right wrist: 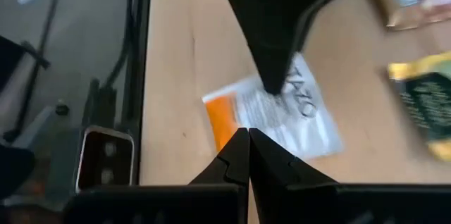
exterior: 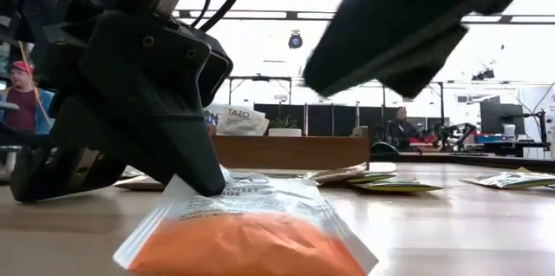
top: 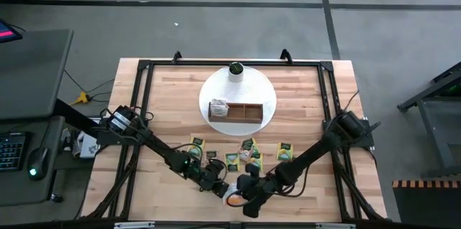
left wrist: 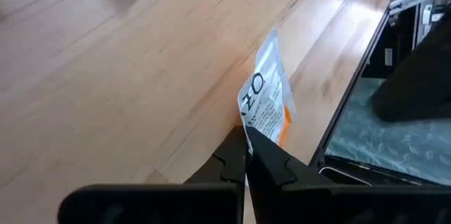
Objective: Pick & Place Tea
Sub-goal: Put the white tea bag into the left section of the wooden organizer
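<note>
An orange-and-white tea sachet lies near the table's front edge, in the middle. My left gripper comes in from the left and is shut on the sachet's white end. My right gripper is shut on nothing and hangs just above the sachet; in the low view it is the dark shape at upper right. Several green and yellow sachets lie flat on the table farther back. Another sachet stands in the left compartment of the wooden tray. My left gripper pinches the sachet's white printed end between its two fingers. The fingers slant down from the table's left and far side. The sachet's orange end rests on the table, with the pinched end a little higher.
The wooden tray sits on a round white plate at the table's far middle, with a white cylinder with a dark green top behind it. A black frame rail runs around the table. Bare wood lies left and right of the sachets.
</note>
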Available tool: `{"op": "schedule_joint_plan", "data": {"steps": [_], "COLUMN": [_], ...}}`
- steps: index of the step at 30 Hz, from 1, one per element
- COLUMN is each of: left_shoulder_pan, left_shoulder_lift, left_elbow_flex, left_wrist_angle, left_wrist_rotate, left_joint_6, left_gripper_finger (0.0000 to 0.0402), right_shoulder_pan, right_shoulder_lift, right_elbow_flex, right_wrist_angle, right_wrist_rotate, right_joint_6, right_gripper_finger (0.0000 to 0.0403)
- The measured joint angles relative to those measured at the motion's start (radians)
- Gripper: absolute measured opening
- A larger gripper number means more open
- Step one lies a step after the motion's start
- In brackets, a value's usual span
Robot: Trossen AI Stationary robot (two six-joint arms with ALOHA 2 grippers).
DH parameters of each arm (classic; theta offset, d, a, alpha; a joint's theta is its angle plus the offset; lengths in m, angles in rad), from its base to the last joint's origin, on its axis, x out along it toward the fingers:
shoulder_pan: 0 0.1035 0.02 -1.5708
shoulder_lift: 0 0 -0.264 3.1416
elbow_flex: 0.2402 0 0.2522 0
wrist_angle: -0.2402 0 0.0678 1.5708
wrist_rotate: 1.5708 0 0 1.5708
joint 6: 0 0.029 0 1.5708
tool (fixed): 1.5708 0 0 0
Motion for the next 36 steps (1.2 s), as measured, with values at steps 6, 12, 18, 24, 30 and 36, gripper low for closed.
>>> {"op": "schedule_joint_plan", "data": {"steps": [6,12,18,24,30,36], "left_shoulder_pan": [0.000,0.017,0.071,0.147,0.229,0.342], "left_shoulder_lift": [-0.024,-0.140,-0.299,-0.434,-0.512,-0.528], "left_elbow_flex": [-0.003,-0.004,-0.004,-0.002,-0.001,0.002], "left_wrist_angle": [-0.015,-0.122,-0.358,-0.498,-0.640,-0.738], "left_wrist_rotate": [-0.005,-0.076,-0.188,-0.258,-0.333,-0.324], "left_joint_6": [0.103,0.314,0.530,0.756,0.938,1.089], "left_gripper_finger": [0.0000,0.0000,0.0000,0.0000,0.0000,0.0000], "right_shoulder_pan": [0.001,0.010,0.010,0.010,0.013,0.014], "right_shoulder_lift": [-0.134,-0.241,-0.272,-0.271,-0.271,-0.271], "right_elbow_flex": [0.002,0.002,0.002,0.002,0.002,0.002], "right_wrist_angle": [-0.104,-0.253,-0.302,-0.309,-0.316,-0.319], "right_wrist_rotate": [0.022,0.102,0.119,0.115,0.111,0.116], "right_joint_6": [-0.021,-0.038,-0.037,-0.014,0.002,0.022], "right_gripper_finger": [0.0000,0.0000,0.0000,0.0000,0.0000,0.0000]}}
